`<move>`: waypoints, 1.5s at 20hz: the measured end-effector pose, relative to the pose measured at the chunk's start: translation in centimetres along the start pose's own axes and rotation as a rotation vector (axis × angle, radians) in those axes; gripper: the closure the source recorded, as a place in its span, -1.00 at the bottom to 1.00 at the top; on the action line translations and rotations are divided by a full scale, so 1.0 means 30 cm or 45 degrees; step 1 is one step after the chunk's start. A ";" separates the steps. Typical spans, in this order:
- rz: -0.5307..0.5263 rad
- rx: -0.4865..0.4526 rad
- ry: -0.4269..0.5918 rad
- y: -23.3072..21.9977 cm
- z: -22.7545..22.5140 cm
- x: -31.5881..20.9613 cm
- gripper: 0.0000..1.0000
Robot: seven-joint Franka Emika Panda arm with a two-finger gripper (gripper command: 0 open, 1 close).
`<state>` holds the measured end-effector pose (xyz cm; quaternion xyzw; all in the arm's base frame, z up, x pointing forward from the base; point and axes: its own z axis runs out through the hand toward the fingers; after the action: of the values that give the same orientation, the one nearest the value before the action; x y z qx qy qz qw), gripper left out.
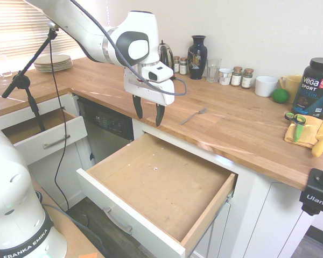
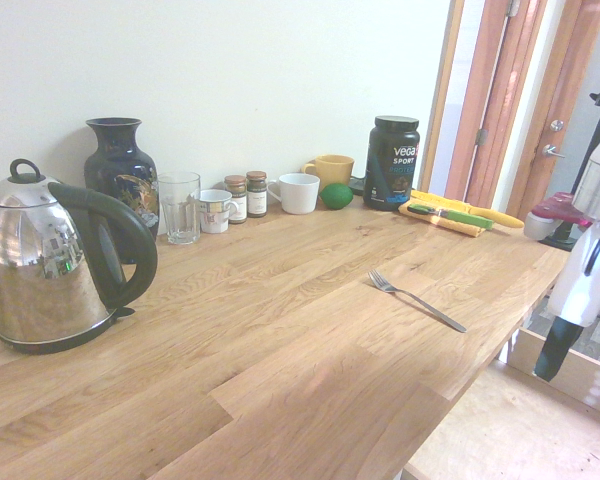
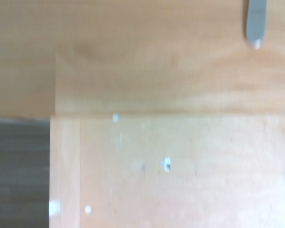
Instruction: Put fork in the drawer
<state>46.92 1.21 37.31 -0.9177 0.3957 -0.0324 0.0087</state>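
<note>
The slim silver fork (image 1: 194,115) (image 2: 417,299) lies flat on the wooden counter near its front edge; its handle end (image 3: 255,23) shows blurred in the wrist view. The large wide drawer (image 1: 167,185) stands pulled out below the counter, its light-brown bottom bare and its bar handle low at the front. My gripper (image 1: 149,111) hangs open and empty above the counter's front edge, over the drawer's back corner, a short way left of the fork. In the second exterior view only one dark finger (image 2: 555,350) shows at the right edge.
A smaller drawer (image 1: 42,134) stands open at the left. Kettle (image 2: 50,265), dark vase (image 1: 197,50), glass (image 2: 180,207), spice jars, mugs, a lime and a protein tub (image 1: 315,86) line the counter's back. A yellow cloth with scissors (image 1: 299,126) lies at right.
</note>
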 end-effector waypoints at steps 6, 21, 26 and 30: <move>0.046 -0.011 0.021 -0.078 0.015 0.096 -1.00; 0.137 -0.048 0.016 -0.205 0.062 0.442 -1.00; 0.123 -0.061 0.009 -0.260 0.078 0.534 -1.00; 0.121 -0.064 -0.001 -0.304 0.085 0.600 -1.00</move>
<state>66.04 -5.64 36.11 -0.8979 0.4395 -0.0217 -0.0125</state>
